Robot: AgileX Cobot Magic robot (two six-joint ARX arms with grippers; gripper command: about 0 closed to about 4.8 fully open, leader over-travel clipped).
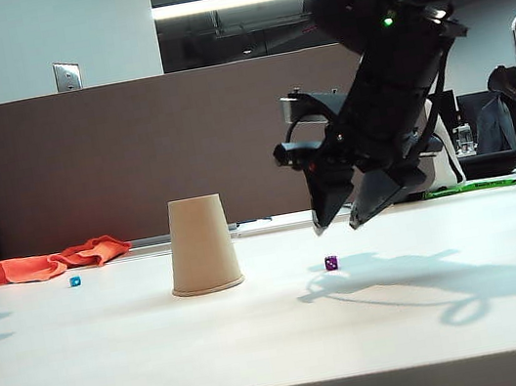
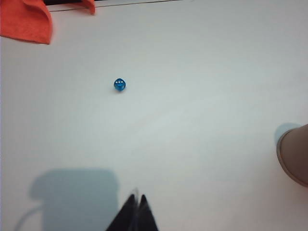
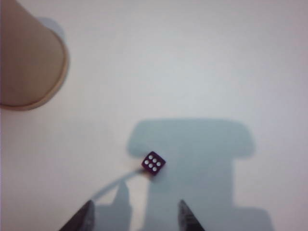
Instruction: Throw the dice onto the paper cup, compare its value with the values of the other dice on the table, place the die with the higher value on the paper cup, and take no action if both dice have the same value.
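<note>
Evidently the throw and comparison are finished, since the blue die (image 2: 120,85) lies well ahead of the left gripper (image 2: 136,211) with its fingers pressed together, while the right gripper (image 3: 135,216), fingers spread, hovers above the six-showing purple die (image 3: 153,163) beside the upturned paper cup (image 1: 201,245), not yet grasped.

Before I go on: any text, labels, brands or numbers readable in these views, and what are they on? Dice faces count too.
No printed words, brands or digits are readable.
Purple die: top face shows six pale pips.
Blue die: three pale pips visible on one face; its other faces cannot be read.
Paper cup: plain, no print.
Green strip at the table's far right: markings too blurred to read.
</note>
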